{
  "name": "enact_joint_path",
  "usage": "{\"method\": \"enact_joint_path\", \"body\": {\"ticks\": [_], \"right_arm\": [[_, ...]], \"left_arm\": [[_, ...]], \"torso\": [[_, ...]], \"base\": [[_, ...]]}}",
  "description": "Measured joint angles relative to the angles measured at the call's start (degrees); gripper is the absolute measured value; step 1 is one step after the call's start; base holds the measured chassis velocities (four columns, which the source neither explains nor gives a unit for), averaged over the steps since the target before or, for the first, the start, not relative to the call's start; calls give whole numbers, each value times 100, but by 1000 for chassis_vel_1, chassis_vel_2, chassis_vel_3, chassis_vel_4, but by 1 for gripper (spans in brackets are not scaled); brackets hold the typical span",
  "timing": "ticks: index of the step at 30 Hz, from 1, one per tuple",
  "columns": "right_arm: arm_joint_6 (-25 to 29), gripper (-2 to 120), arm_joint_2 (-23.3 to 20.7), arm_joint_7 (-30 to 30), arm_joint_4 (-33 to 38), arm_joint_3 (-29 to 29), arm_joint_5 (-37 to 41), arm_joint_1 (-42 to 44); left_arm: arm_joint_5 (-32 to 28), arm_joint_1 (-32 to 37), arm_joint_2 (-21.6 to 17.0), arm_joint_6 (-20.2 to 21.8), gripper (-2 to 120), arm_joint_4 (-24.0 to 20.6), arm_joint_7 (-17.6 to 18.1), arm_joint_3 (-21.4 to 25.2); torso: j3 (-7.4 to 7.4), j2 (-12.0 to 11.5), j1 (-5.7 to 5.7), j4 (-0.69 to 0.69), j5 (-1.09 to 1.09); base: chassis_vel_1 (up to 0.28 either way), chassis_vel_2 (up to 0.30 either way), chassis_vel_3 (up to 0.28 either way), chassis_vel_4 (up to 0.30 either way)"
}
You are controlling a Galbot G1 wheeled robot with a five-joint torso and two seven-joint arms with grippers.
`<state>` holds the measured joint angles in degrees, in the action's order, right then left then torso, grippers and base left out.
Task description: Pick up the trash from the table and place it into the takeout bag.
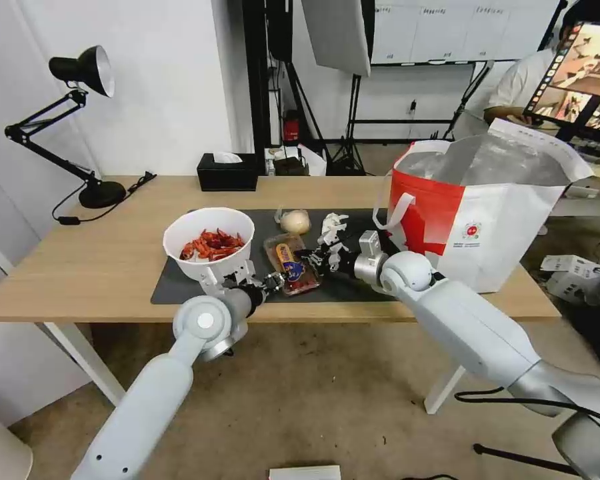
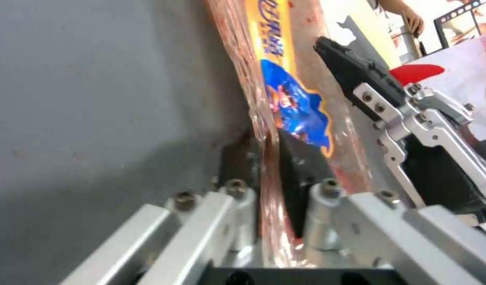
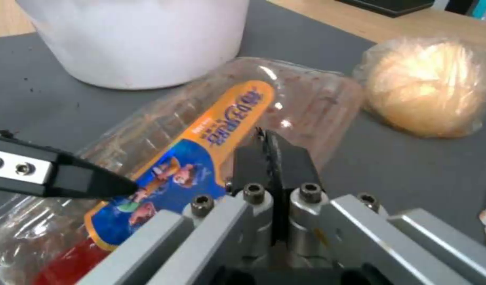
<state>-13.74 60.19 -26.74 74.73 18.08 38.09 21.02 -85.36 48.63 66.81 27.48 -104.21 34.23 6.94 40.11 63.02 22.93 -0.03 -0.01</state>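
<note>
- Surface: a light-wood table [image 1: 113, 267] with a dark mat [image 1: 353, 293]; a lamp and a black tissue box stand at the far side.
- Bag [image 1: 487, 220]: upright and open at the table's right end, well apart from the tray.
- Tray [image 1: 292, 263]: clear, with an orange-blue label, lying on the mat between the bowl [image 1: 209, 243] and the tissue [image 1: 332, 230]; the wrapped lump [image 1: 295, 221] lies behind it.
- Left gripper [image 1: 273, 280]: fingers clamped on the tray's near edge.
- Right gripper [image 1: 317, 259]: fingers pressed together over the tray, holding nothing.
- Risk: the thin plastic may buckle or slip free if the left arm pulls or lifts unevenly.
- Risk: red residue inside could spill if the tray tilts.
- Risk: the left arm sits close to the bowl; a sideways swing could knock it.
</note>
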Motion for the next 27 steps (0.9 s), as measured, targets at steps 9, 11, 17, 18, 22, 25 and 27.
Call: {"method": "enact_joint_path", "body": {"ticks": [9,11,17,18,22,25,27], "right_arm": [[194,0,-32,476,357,-253,561,215],[458,0,-18,1252,782,-497,1113,436],[931,12,-25,2690,1687,-1003,1496,1066],[965,17,-95,2849,1898,-1138,1432,1281],[1007,32,-478,3029,2636,-1607,1337,2050],[1084,40,-753,3033,3067,-1944,1217,2645],[1150,45,-896,3034,3295,-2171,1110,2965]], "left_arm": [[-111,11,-90,-88,0,-177,1,79],[-143,33,-121,-129,0,-292,-87,137],[-161,129,-225,-214,0,-578,-252,239],[-160,155,-250,-242,0,-638,-279,262],[-140,193,-321,-350,0,-774,-352,339],[-135,163,-382,-414,0,-854,-428,397],[-130,112,-419,-454,0,-883,-485,419]], "torso": [[1,0,0,3,1],[0,0,0,3,1],[-1,0,0,4,0],[0,0,0,4,2],[-1,1,0,3,0],[0,0,0,2,5],[-2,1,-1,2,0]], "base": [[0,0,0,0],[0,0,0,0],[0,0,0,0],[0,0,0,0],[0,0,0,0],[0,0,0,0],[0,0,0,0]]}}
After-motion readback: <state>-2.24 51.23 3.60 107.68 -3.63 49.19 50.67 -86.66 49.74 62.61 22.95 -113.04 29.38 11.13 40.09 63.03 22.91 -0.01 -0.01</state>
